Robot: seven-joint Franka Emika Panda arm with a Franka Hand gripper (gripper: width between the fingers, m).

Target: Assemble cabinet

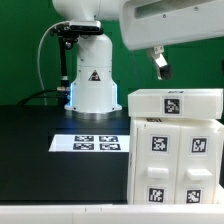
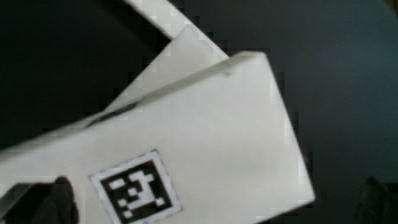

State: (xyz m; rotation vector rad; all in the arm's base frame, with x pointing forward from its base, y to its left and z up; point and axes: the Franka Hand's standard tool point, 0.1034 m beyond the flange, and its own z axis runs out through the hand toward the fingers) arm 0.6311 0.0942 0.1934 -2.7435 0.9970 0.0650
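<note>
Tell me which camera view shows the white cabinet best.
The exterior view shows it best: the whole cabinet stands on the black table with several square tags on its front and one on its top piece. The wrist view shows only a tilted white panel with one tag, close and blurred, so the shape cannot be read.

- White boxy cabinet [image 1: 176, 150] is seen upright on the black table, at the exterior view's right.
- 5 black-and-white square tags are visible there: 1 on the top piece, 4 on the front.
- In the wrist view, a tilted white panel [image 2: 196, 130] bearing 1 tag is shown.
</note>
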